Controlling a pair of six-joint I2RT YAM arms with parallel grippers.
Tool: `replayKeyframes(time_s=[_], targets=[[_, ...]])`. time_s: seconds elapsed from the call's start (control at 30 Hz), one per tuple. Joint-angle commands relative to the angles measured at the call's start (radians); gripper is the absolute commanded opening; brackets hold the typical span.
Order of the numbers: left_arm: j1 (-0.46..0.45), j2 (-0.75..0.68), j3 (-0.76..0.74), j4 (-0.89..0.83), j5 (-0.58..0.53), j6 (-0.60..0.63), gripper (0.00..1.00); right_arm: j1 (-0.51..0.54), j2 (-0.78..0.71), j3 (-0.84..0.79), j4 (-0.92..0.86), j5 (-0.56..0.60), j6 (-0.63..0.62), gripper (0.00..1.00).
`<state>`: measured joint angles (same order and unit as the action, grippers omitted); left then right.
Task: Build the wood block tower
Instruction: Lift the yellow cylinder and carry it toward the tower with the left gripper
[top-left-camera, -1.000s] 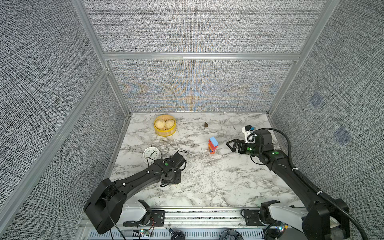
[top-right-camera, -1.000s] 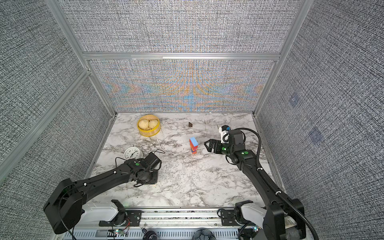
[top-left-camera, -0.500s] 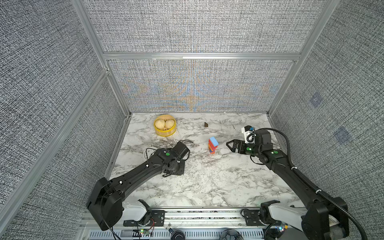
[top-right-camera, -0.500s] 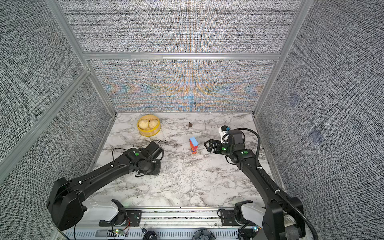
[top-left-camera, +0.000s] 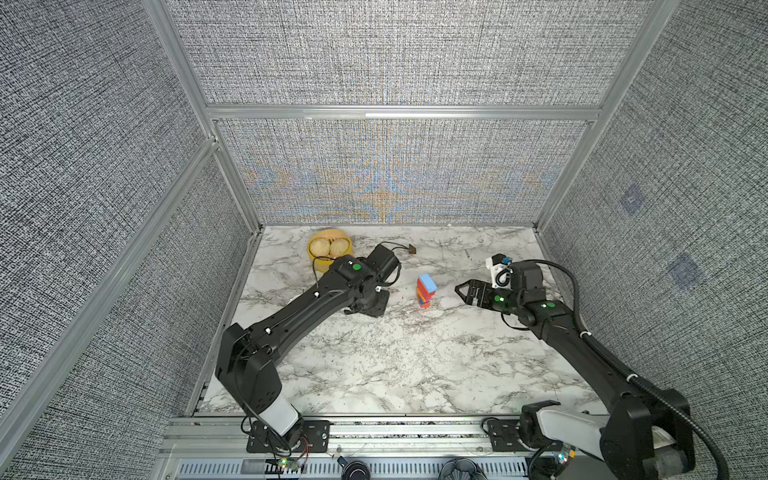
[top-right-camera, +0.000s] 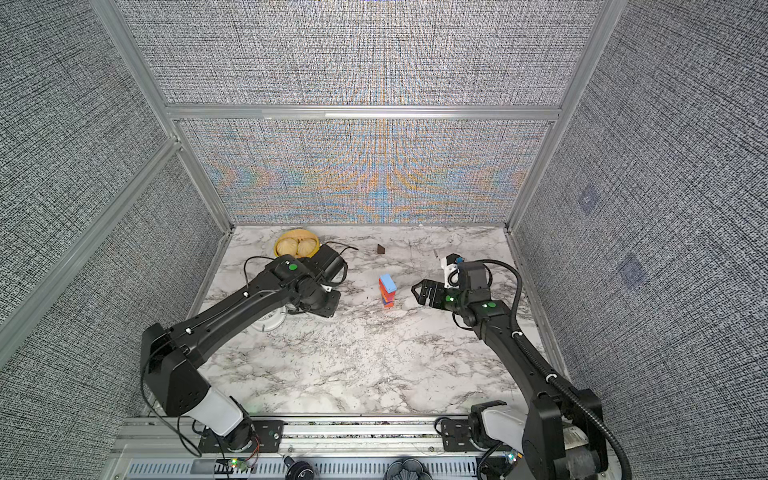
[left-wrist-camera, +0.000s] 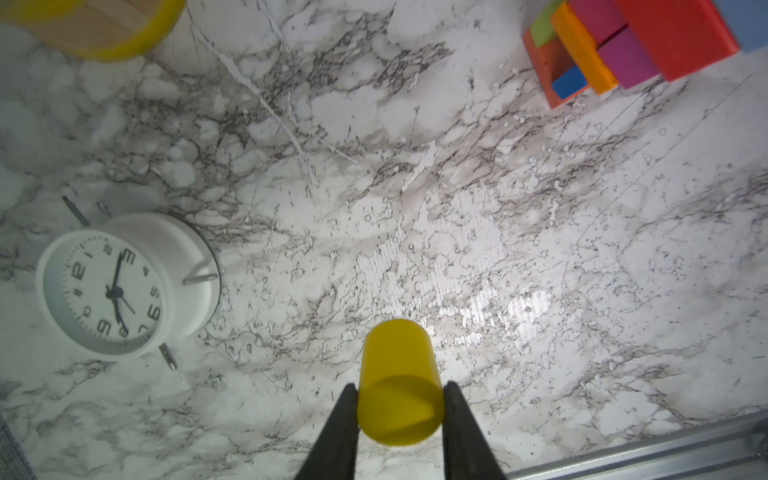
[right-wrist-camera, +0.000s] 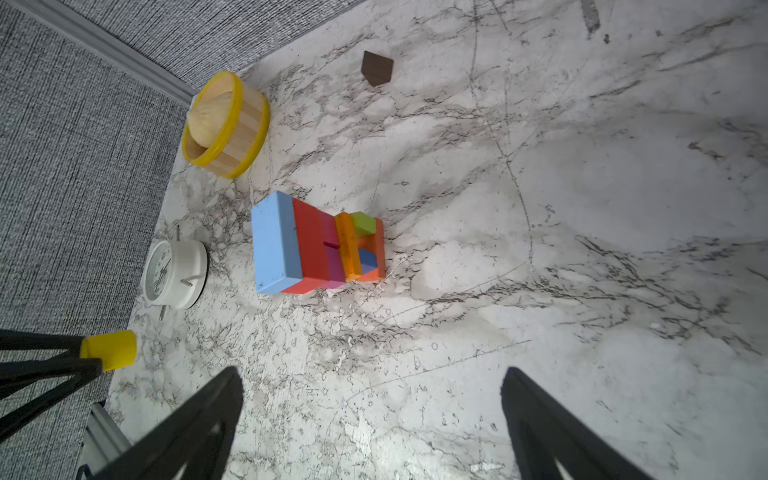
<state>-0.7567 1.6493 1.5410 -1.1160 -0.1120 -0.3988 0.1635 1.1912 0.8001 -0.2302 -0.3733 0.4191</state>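
The left gripper (left-wrist-camera: 400, 388) grips a yellow cylinder (left-wrist-camera: 395, 357) by its curved sides. Likely light, hard and slick, it could roll or twist. The tower (top-left-camera: 426, 291) stands well clear, between both grippers, and the right gripper (right-wrist-camera: 372, 374) gapes empty near it.

A white marble-patterned desk (top-left-camera: 395, 365) with grey veins forms the floor of a booth. Grey woven fabric panels (top-left-camera: 395, 54) close it in at the back and on both sides, held in an aluminium frame (top-left-camera: 399, 112). A slotted metal rail (top-left-camera: 415, 430) runs along the near edge. A pale glare patch (left-wrist-camera: 498, 299) lies on the marble.
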Motion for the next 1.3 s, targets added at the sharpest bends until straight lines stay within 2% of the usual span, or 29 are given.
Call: replayKeyframes(time_s=[0.0,0.67,0.93,1.27], targets=[[0.0,0.054,0.086,-0.042,0.005,0.06,0.3,-0.02,0.0,-0.012,0.054,-0.009,0.036,0.99],[-0.012,0.459,0.728,-0.245,0.039,0.209,0.3,-0.037,0.075,0.001,0.065,-0.033,0.037,0.99],[-0.019,0.527,0.825,-0.218,0.137,0.28,0.3,-0.037,0.086,0.002,0.068,-0.03,0.029,0.99],[-0.03,0.605,0.936,-0.206,0.172,0.285,0.3,-0.037,0.111,0.003,0.077,-0.037,0.032,0.99]])
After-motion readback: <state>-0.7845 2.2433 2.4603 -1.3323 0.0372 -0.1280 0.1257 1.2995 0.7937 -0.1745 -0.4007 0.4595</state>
